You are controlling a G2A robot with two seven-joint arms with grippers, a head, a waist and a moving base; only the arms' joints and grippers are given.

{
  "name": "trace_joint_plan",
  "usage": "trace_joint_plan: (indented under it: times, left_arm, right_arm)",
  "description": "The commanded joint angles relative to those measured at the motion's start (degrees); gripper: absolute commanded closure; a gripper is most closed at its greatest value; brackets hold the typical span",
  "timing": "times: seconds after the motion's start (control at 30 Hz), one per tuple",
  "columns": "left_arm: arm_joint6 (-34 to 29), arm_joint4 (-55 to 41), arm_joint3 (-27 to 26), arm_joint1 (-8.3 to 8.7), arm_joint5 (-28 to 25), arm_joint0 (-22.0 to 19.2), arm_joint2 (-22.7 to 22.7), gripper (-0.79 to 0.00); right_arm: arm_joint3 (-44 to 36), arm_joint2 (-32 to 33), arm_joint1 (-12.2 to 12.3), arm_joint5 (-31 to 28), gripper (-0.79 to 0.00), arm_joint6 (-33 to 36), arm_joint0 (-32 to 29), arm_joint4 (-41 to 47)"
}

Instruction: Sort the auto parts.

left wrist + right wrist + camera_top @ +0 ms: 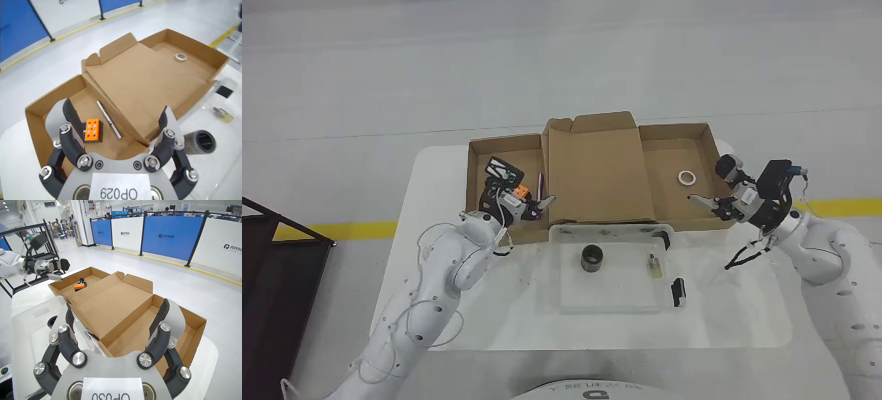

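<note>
Cardboard box (pixel 597 170) holds orange block (pixel 92 129), rod (pixel 109 119) and ring (pixel 180 57); cylinder (pixel 200 142) and fitting (pixel 221 113) wait in the tray (pixel 614 296), both jaws wide and empty.

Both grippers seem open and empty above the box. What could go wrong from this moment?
1. The left gripper hangs close to a wall of the cardboard box; going straight down, a finger might catch that wall.
2. The black cylinder in the clear tray is round, so it may slip or roll when pinched.
3. The small black part lies on the table beside the tray; a passing arm could knock it away.
</note>
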Motion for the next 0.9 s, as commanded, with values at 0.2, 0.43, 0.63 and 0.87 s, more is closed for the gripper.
trace_joint_plan:
  times: [0.2,0.43,0.63,0.87]
  left_arm:
    - [-0.25,0.34,-0.62,0.01,-0.34,-0.01,0.14,-0.785]
    - [-0.25,0.34,-0.62,0.01,-0.34,-0.01,0.14,-0.785]
    - [-0.25,0.34,-0.62,0.01,-0.34,-0.01,0.14,-0.785]
    - [-0.25,0.34,-0.62,0.01,-0.34,-0.01,0.14,-0.785]
  right_arm:
    - [-5.11,-9.61,-0.12,2.53,-0.785,18.77,5.41,3.66]
    - [-5.66,-10.00,-0.09,3.24,-0.785,20.34,6.12,3.98]
    - [-9.02,-12.24,0.16,-5.45,-0.785,19.02,4.41,7.28]
    - [-19.14,-17.17,4.32,-5.45,-0.486,25.62,2.70,15.18]
